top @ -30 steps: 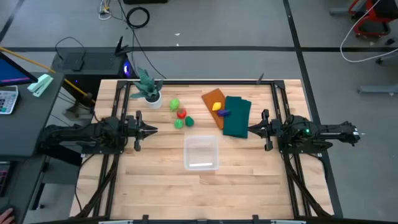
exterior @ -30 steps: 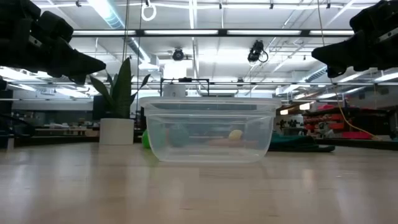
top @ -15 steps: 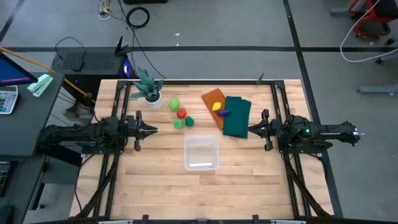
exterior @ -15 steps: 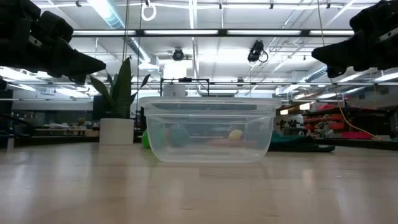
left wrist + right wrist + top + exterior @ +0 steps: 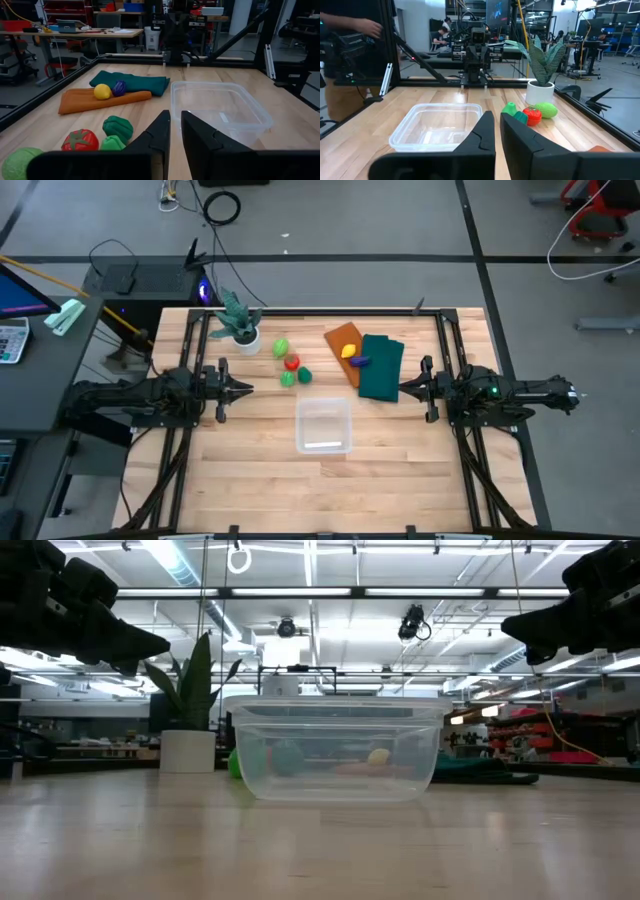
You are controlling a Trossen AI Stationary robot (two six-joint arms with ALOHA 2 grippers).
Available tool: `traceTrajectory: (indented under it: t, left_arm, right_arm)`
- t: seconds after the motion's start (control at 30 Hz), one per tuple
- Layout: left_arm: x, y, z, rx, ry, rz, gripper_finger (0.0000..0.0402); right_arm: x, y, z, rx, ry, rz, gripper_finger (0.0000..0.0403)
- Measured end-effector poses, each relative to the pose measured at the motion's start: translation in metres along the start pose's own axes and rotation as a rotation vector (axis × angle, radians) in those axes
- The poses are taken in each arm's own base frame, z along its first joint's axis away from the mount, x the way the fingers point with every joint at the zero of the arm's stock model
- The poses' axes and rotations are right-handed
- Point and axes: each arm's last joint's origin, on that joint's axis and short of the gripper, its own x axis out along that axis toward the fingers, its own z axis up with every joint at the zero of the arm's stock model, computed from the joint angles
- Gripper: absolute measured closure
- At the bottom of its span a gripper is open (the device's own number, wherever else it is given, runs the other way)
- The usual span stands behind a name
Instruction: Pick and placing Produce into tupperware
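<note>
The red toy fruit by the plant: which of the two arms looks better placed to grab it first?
Probably the left. The red piece sits in the cluster on the left gripper's side of the table, with bare wood between. The right gripper waits across the table, beyond the folded cloths. The tupperware is empty.

Bare wood on all sides of the tupperware, with open lanes from the left gripper and right gripper toward it. Far side crowded: potted plant close beside the light green piece, red piece and dark green piece. Yellow piece and purple piece atop the folded cloths, near the right gripper.
</note>
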Motion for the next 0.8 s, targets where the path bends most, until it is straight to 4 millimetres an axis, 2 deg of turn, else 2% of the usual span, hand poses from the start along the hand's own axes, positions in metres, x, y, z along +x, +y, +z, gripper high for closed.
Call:
traceTrajectory:
  t: [0.8]
  left_arm:
    - [0.0,0.0,0.0001,0.0,0.0,0.0,0.0342]
  right_arm:
    - [0.0,0.0,0.0,0.0,0.0,0.0,0.0403]
